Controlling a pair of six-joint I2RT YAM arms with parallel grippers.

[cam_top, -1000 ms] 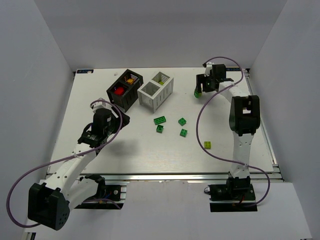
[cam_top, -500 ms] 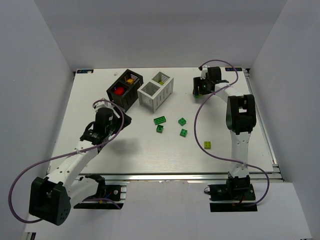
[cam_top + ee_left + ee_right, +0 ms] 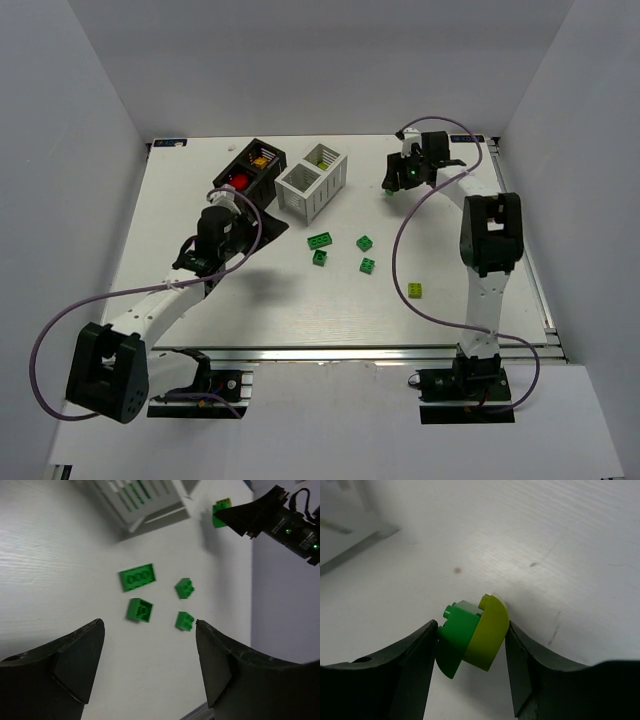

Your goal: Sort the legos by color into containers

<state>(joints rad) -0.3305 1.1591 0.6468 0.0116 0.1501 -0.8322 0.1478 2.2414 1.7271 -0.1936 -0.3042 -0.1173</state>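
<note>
Hovering just near of the black container (image 3: 250, 172) at the left, my left pincer (image 3: 149, 625) stands apart with nothing between its fingers. Loose green legos (image 3: 137, 577) lie on the tabletop (image 3: 200, 300) to its right, on the near side of the white container (image 3: 312, 182). At the far right, my right pincer (image 3: 471, 626) is clamped on a joined green and yellow-green lego pair (image 3: 480, 635).

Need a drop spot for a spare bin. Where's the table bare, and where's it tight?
Bare: the table left of the black container; the near strip between the green legos and the table edge. Tight: the middle, before the white container; far right, the right fingers grip a two-colour lego.
</note>
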